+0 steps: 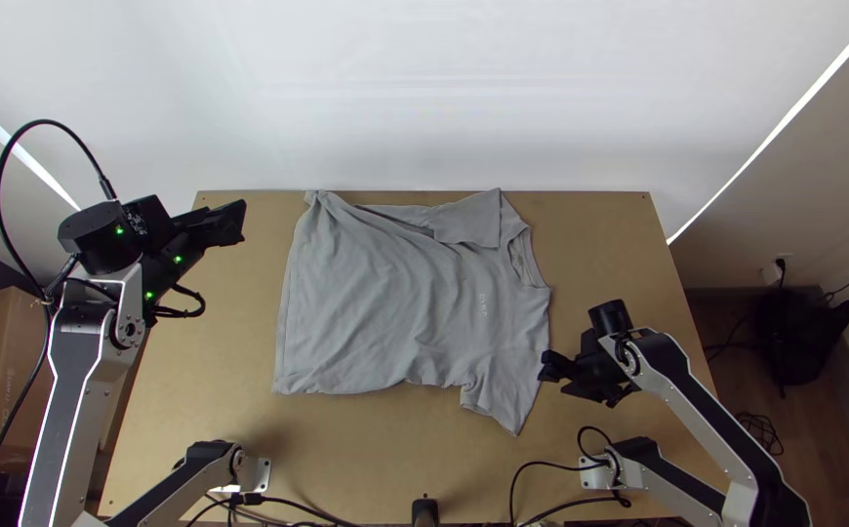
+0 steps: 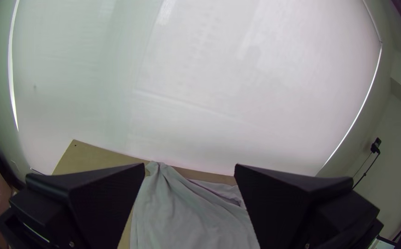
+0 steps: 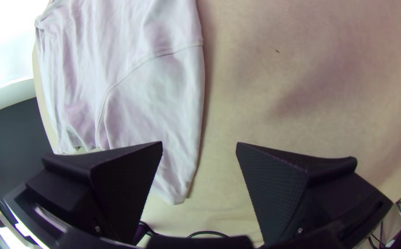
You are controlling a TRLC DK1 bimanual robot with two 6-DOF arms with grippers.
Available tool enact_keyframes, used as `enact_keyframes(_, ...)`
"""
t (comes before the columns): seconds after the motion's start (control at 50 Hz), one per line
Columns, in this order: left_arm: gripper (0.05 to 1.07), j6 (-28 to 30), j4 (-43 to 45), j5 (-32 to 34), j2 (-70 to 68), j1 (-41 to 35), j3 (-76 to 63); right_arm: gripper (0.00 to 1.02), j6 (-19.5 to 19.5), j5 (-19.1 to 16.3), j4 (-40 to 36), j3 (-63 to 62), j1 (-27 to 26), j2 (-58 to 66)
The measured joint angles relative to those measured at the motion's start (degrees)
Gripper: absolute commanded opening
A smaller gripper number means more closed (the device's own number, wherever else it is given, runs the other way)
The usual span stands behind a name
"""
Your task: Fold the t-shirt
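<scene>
The t-shirt (image 1: 385, 312) lies between the left gripper (image 1: 239, 222) and right gripper (image 1: 553, 375), both spread.

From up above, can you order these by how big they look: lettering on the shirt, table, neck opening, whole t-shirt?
Largest to smallest, in the top view:
1. Table
2. T-shirt
3. Neck opening
4. Lettering

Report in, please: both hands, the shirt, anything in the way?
Left hand open, empty. Right hand open, empty, by the near sleeve. Shirt spread, wrinkled. Nothing lying on it.
</scene>
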Motion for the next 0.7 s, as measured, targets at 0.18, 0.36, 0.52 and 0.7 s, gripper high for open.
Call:
enact_keyframes(0.18, 1.03, 0.0, 0.0, 0.0, 0.0, 0.0, -0.2, 0.66, -0.8, -0.3, 3.0, -0.4, 0.3, 4.6)
enact_keyframes(0.36, 1.03, -0.4, 0.0, 0.0, 0.0, 0.0, -0.2, 0.58, -1.7, -0.3, 7.0, -0.8, 0.4, 7.8)
enact_keyframes(0.52, 1.03, -0.4, -0.1, 0.0, 0.0, 0.0, -0.2, 0.44, -1.7, -0.4, 8.0, -0.7, 1.7, 9.5)
enact_keyframes(0.7, 1.03, -0.4, -0.2, 0.0, 0.0, 0.0, -0.2, 0.18, -1.7, -0.3, 9.1, -0.7, 1.9, 10.1)
